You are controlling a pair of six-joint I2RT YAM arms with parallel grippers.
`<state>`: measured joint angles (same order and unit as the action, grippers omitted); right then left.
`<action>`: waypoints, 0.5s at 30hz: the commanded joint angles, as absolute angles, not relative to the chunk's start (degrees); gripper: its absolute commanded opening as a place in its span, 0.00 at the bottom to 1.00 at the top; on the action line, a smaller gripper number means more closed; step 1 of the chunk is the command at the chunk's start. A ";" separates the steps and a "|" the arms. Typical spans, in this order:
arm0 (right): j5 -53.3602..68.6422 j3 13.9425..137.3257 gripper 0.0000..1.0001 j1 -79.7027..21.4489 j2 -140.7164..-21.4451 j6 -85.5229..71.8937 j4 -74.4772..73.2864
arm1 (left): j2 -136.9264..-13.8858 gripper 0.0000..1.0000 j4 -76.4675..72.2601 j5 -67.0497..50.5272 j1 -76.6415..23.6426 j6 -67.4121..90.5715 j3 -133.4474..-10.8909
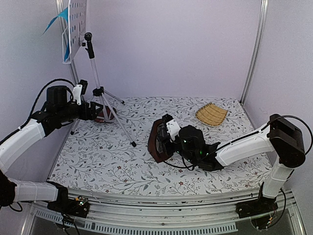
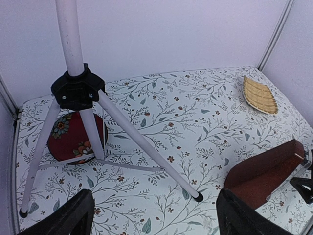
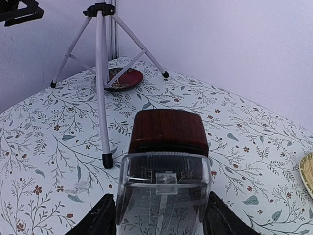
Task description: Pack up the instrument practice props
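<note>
Dark brown metronome [image 3: 168, 132] is clamped between the fingers of the right gripper [image 3: 161, 215], tipped over at the middle of the floral table [image 1: 122, 171]. The left gripper [image 2: 154, 200] gapes wide and holds nothing, just near of the music stand's [image 2: 78, 90] tripod legs at far left. A blue sheet rests on its white perforated desk [image 1: 79, 19].
</note>
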<state>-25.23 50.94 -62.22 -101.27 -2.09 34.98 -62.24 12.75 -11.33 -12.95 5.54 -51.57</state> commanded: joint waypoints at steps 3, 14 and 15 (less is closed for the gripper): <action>-20.96 48.07 0.59 -62.71 -103.37 -2.15 31.58 | -61.42 0.88 12.40 -11.87 -12.63 5.01 -50.77; -20.90 48.78 0.62 -62.37 -103.31 -2.37 31.47 | -61.60 0.89 12.39 -11.87 -12.58 5.01 -50.73; -20.84 48.83 0.63 -62.28 -103.22 -2.37 31.40 | -61.61 0.89 12.44 -11.91 -12.58 4.99 -50.72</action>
<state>-24.27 50.17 -62.17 -101.54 -1.89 36.27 -62.24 12.75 -11.33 -12.95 5.54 -51.57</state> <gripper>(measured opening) 0.617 0.887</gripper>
